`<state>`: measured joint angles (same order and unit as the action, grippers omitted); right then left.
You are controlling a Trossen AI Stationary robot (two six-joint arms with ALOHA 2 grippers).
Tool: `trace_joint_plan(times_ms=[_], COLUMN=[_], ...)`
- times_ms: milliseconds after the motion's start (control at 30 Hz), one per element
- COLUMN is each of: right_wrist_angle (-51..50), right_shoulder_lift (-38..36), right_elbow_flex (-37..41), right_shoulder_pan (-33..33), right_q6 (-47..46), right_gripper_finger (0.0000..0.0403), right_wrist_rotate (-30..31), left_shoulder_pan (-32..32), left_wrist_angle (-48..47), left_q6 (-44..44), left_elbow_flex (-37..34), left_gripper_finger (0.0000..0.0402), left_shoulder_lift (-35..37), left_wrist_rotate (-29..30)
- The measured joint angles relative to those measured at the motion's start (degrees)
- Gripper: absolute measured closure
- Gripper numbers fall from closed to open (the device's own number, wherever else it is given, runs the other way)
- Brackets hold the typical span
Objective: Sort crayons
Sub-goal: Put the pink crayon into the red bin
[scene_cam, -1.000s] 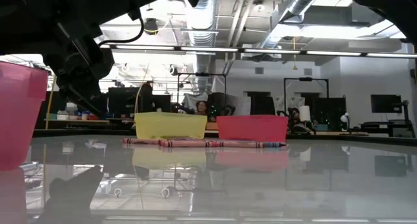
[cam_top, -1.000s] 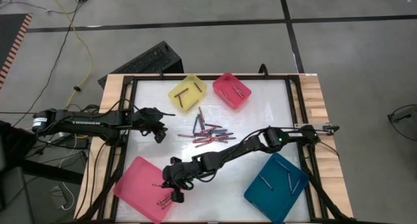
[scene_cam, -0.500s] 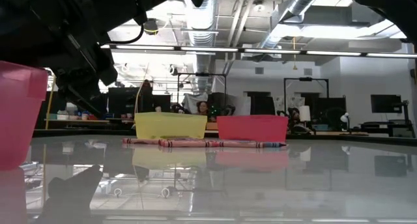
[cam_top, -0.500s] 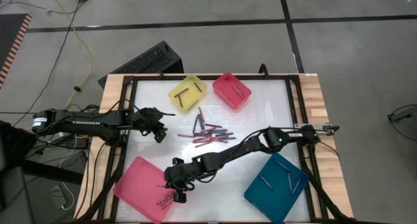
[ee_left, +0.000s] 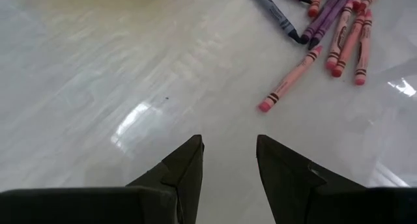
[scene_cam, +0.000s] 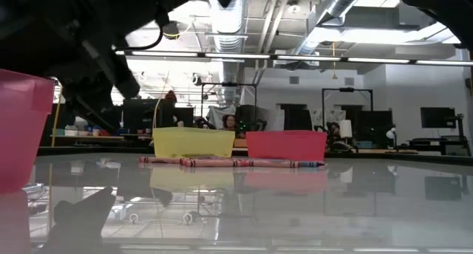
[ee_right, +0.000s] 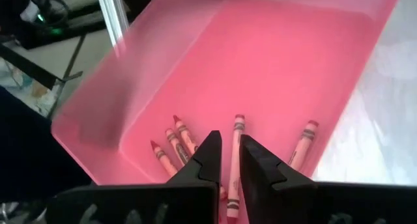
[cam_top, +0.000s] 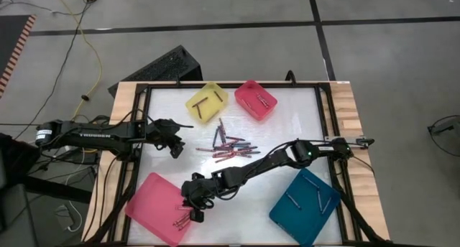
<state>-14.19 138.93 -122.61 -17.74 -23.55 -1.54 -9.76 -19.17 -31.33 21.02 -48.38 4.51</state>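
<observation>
**A:** Where does your right hand (cam_top: 192, 212) sit at this moment?

**B:** You have it over the near pink tray (cam_top: 147, 200), at the tray's edge closest to the middle of the worktop (cam_top: 287, 125); from its wrist camera your right hand (ee_right: 226, 160) shows its fingers a narrow slit apart; a pink crayon (ee_right: 233, 162) lies in line with that slit on the tray floor; whether the fingers touch it, I cannot tell.

**A:** What else lies in that tray?

**B:** A few more pink and red crayons (ee_right: 172, 142) on the tray floor, close beside the first one, and one more (ee_right: 303, 141) lying against the tray wall.

**A:** And your left hand (cam_top: 175, 143)?

**B:** You hold it over bare worktop on the left side, apart from everything; its fingers (ee_left: 179, 168) stand open with nothing between them.

**A:** Where are the unsorted crayons?

**B:** In a loose pile (cam_top: 226, 143) near the middle of the worktop, pink and purple-blue sticks overlapping; the left wrist camera sees the edge of that pile (ee_left: 339, 28), with one pink crayon (ee_left: 290, 77) lying a little apart from the rest.

**A:** The other trays?

**B:** A yellow tray (cam_top: 206, 102) and a smaller pink tray (cam_top: 256, 99) sit side by side at the far edge, each with crayons inside; a teal tray (cam_top: 304, 205) sits at the near right with a few sticks in it.
</observation>
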Motion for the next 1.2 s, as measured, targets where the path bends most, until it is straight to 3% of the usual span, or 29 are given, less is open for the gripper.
trace_joint_plan(times_ms=[167, 467, 667, 933, 1200], right_wrist_angle=[-2.09, -20.94, -24.08, -27.43, -28.38], right_shoulder_lift=[-4.61, -12.44, -12.39, -12.08, -9.68], right_elbow_flex=[-0.02, -0.02, -0.01, 1.38, 1.46], right_shoulder_pan=[2.22, 7.47, 10.83, 12.73, 15.11], right_q6=[0.14, 5.92, 9.40, 18.96, 25.33], right_gripper_finger=[0.0351, 0.0351, 0.0351, 0.0348, 0.0306], right_wrist_rotate=[0.02, 6.43, 6.97, 13.90, 13.23], left_shoulder_pan=[0.00, 0.00, 0.00, 0.00, -0.01], left_wrist_angle=[0.01, -0.52, -0.89, -0.89, -0.84], left_q6=[0.00, 0.02, 0.02, 0.42, 1.60], left_elbow_flex=[0.00, 0.00, 0.00, 0.00, 0.00], left_gripper_finger=[0.0269, 0.0269, 0.0269, 0.0269, 0.0269], left_shoulder_lift=[0.00, 0.00, 0.01, 0.02, 0.02], left_wrist_rotate=[-0.26, -0.26, -0.26, -0.28, -0.26])
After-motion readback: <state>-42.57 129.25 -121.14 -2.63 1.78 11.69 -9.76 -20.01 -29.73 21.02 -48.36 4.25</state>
